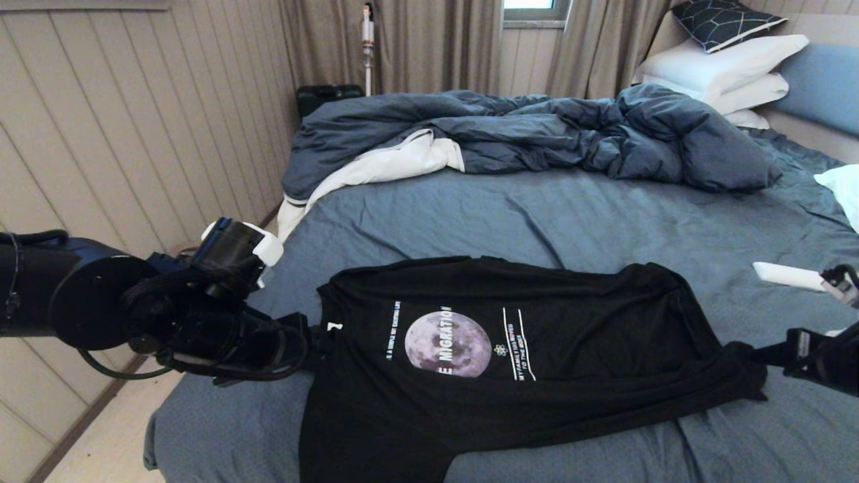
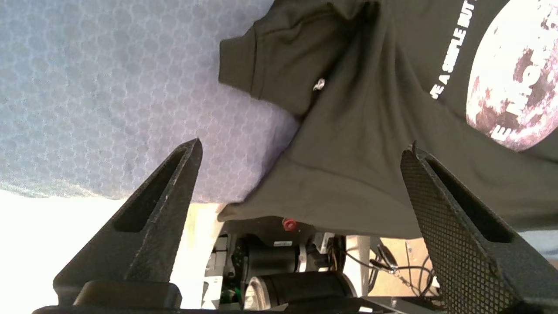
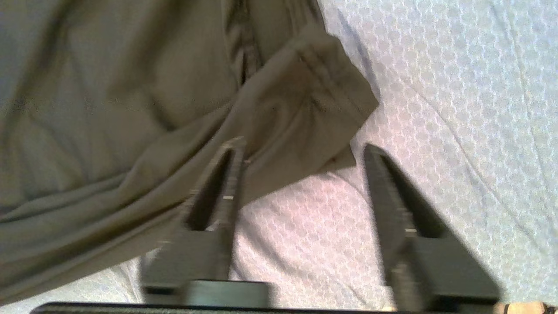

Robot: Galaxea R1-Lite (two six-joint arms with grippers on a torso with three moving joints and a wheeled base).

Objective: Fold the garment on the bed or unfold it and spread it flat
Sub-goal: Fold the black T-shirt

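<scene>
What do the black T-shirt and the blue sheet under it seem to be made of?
The T-shirt looks like thin, soft knit, probably cotton jersey: matte, draping in loose folds, with a printed moon. The sheet looks like woven fabric with a fine honeycomb texture in the wrist views, matte and lightly creased; the fibre cannot be told.

Readable print on the garment [image 1: 537, 349]

Across the grey moon print [image 1: 448, 344] white letters read "E MIGRATION", partly cut off; in the left wrist view a white line beside the moon reads "E A SIMPLE BUT", its ends out of sight. Other lines are too small to read.
</scene>
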